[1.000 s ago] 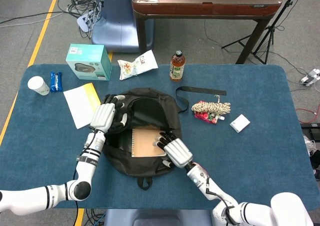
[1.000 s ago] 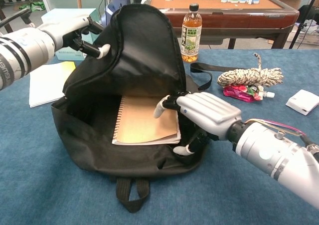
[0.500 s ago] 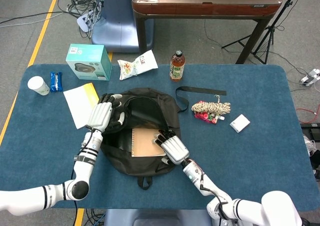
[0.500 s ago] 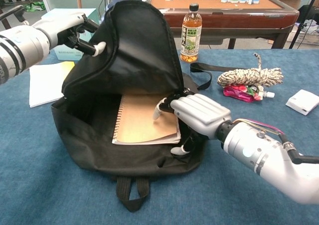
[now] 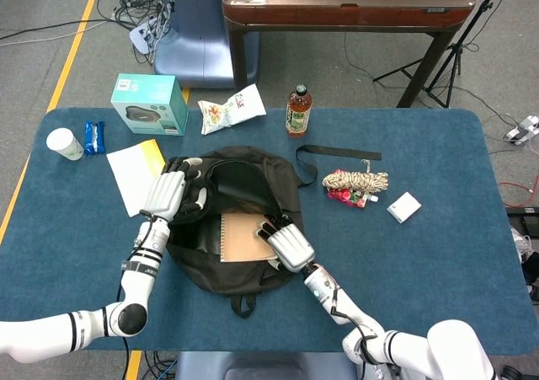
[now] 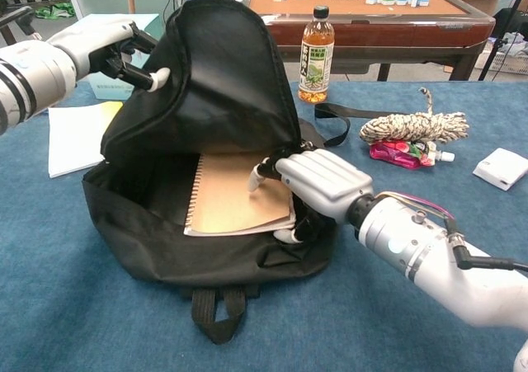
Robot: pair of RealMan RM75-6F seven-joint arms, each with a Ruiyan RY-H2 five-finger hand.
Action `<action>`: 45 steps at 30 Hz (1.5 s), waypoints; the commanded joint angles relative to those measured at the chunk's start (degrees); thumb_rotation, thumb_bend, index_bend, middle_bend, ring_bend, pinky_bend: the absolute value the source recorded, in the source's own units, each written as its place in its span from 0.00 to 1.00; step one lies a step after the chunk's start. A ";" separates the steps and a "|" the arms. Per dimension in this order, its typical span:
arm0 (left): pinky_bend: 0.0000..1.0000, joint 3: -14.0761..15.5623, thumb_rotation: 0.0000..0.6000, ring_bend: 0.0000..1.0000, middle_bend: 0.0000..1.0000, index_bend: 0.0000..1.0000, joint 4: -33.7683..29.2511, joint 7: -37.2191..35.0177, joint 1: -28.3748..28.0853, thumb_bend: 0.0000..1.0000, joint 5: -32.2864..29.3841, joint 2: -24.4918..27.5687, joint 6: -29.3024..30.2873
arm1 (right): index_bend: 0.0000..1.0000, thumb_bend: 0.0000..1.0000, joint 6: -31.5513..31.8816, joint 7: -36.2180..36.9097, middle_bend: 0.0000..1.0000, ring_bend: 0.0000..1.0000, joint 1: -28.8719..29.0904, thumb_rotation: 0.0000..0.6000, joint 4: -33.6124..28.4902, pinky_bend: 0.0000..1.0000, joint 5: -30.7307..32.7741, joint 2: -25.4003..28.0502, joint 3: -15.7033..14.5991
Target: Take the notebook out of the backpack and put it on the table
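The black backpack (image 5: 210, 258) (image 6: 223, 83) lies open in the middle of the blue table. My left hand (image 5: 168, 191) (image 6: 106, 45) grips its top flap and holds it raised. Inside lies the tan spiral notebook (image 5: 242, 236) (image 6: 227, 203), flat, with its binding to the left. My right hand (image 5: 286, 243) (image 6: 320, 182) reaches into the opening from the right. Its fingers (image 6: 262, 172) lie over the notebook's right edge and the thumb sits under that edge, not yet closed on it.
A tea bottle (image 5: 298, 110) and the backpack's strap (image 5: 337, 152) lie behind the bag. A rope bundle (image 5: 355, 179) and a white box (image 5: 404, 206) are to the right. White and yellow papers (image 5: 135, 173), a teal box (image 5: 150, 104), a snack bag (image 5: 232, 109) and a cup (image 5: 65, 143) sit left.
My right hand has pushed further left into the backpack, over the notebook's right edge. My left hand has drawn the raised flap slightly to the left.
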 commanded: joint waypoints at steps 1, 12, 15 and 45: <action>0.02 0.06 1.00 0.09 0.20 0.75 -0.04 0.01 0.00 0.76 0.08 0.07 0.05 | 0.37 0.40 0.84 0.91 0.29 0.16 0.23 1.00 0.46 0.27 -0.59 -0.21 -0.07; 0.02 0.14 1.00 0.09 0.20 0.75 -0.21 0.03 -0.02 0.76 -0.15 0.58 0.14 | 0.53 0.50 2.12 1.86 0.37 0.22 0.62 1.00 0.69 0.27 -0.90 0.13 0.07; 0.02 0.09 1.00 0.09 0.20 0.75 -0.18 0.20 -0.08 0.76 -0.20 0.75 0.26 | 0.63 0.53 2.70 2.11 0.40 0.23 0.82 1.00 1.06 0.27 -1.11 -0.30 0.17; 0.02 1.00 1.00 0.09 0.20 0.72 -2.93 -1.07 1.27 0.71 -3.21 4.94 -1.97 | 0.94 0.60 24.21 7.52 0.71 0.54 -4.53 1.00 -27.24 0.37 -11.77 20.14 0.99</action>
